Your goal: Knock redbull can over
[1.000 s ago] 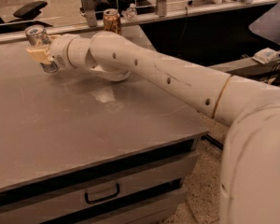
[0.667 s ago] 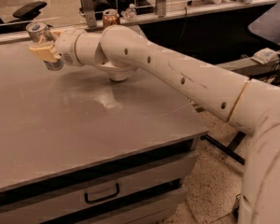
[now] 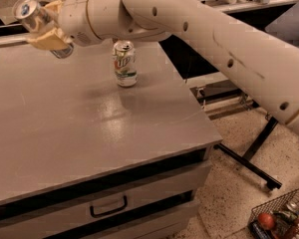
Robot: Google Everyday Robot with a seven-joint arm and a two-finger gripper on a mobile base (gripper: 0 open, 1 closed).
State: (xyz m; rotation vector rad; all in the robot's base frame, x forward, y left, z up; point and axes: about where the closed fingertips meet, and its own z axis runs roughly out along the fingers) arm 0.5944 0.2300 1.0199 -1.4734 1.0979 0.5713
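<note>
**Redbull can tilted in the hand**

Over the far left of the bench (image 3: pixel 89 133), the hand (image 3: pixel 44 25) has its two tan fingers closed on the redbull can (image 3: pixel 29 9). The can leans steeply, top towards the camera. A white can (image 3: pixel 124 62) stands upright nearby.
</note>
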